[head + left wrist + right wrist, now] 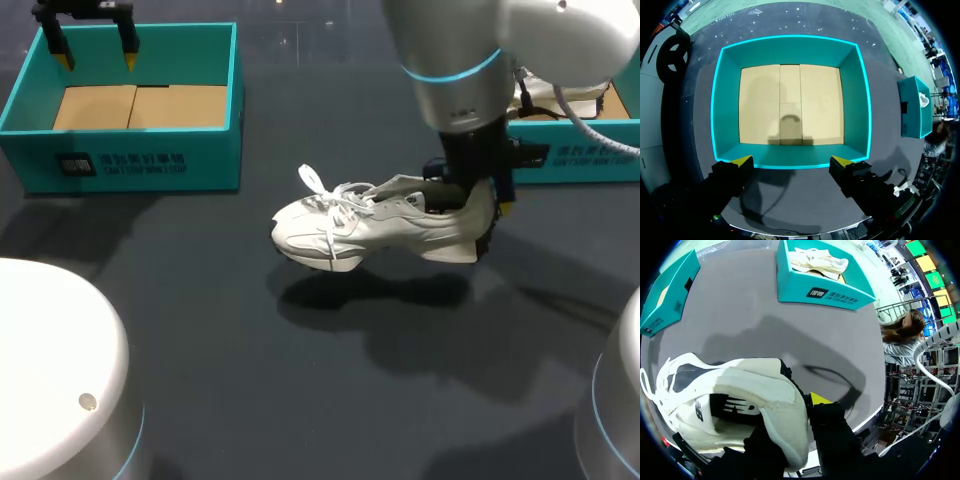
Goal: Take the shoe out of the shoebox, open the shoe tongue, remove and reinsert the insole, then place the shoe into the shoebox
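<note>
- Our right gripper (484, 212) has its two fingers closed on the heel of the white shoe (375, 225), one on each side of the heel wall. The right wrist view shows the heel pinched between them.
- The shoe hangs clear of the dark table (300, 400), near its middle, with its shadow below it. Its toe points left, its sole faces down, and its laces are loose over the front.
- Our left gripper (99, 60) hovers above the far-left shoebox (130, 160) with its fingers wide apart and nothing in them.
- In the left wrist view that shoebox is bare inside, with only its cardboard floor showing.
- A second shoebox (580, 165) stands at the far right. The right wrist view shows another pale shoe (817, 260) lying inside it.
- We judge the first step to be done, since the shoe is out of any box and in our grasp.
- The tongue does not look pulled open. It lies along the shoe's mouth under the laces.
- We cannot tell from here whether the insole sits inside, because the opening looks dark.
- The rest of the task seems to lie ahead: opening the tongue, taking the insole out and putting it back, and placing the shoe in a box.
- For that we will probably need the shoe set down or steadied, with the left gripper brought over to work on it.
</note>
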